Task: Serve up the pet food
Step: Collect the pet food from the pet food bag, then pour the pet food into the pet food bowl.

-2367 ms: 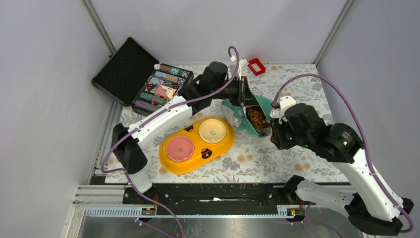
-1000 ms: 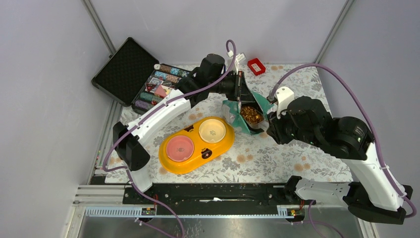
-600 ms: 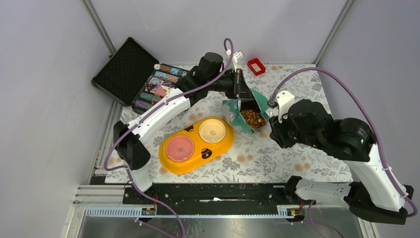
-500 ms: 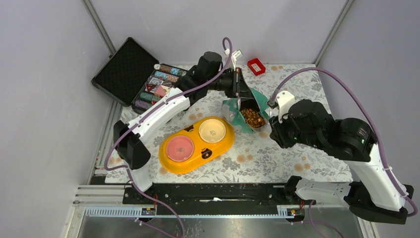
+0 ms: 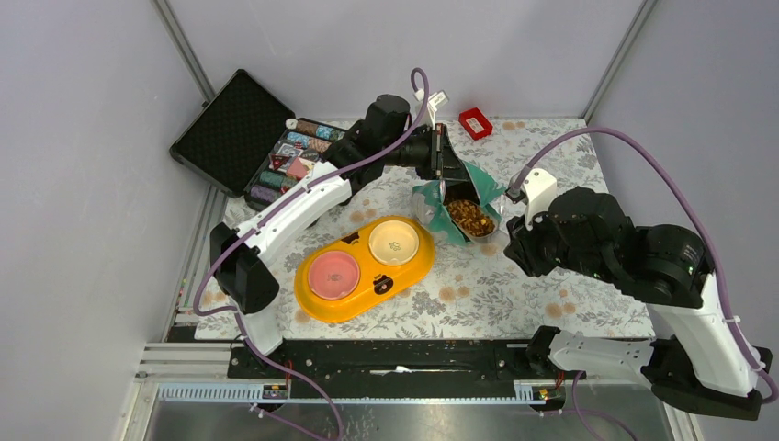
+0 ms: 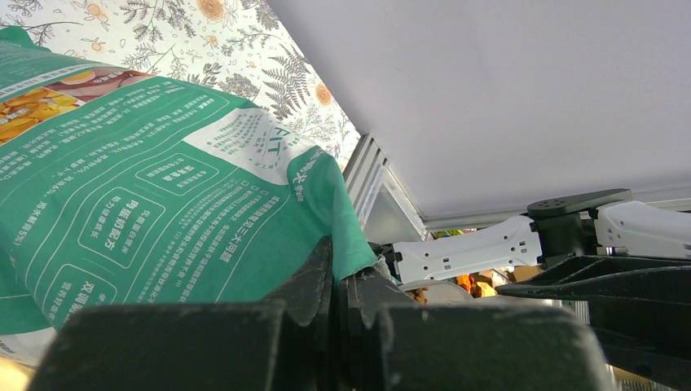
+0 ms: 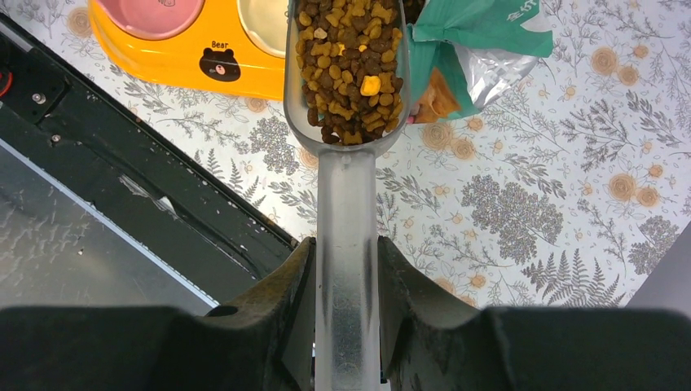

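I find the pouch teal-green with white lettering and panels, an orange-gold picture at one corner and a silver lining inside. The kibble is dark brown mixed with tan and a few yellow pieces. The scoop is clear, faintly grey. The feeder is orange-yellow with a black bear face printed on it; it has a pink bowl and a cream bowl. The tablecloth is white with grey ferns and orange blossoms. My arms: white shells, black joints, purple cables.

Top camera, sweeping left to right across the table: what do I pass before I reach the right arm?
open black case → pink bowl → cream bowl → green pouch
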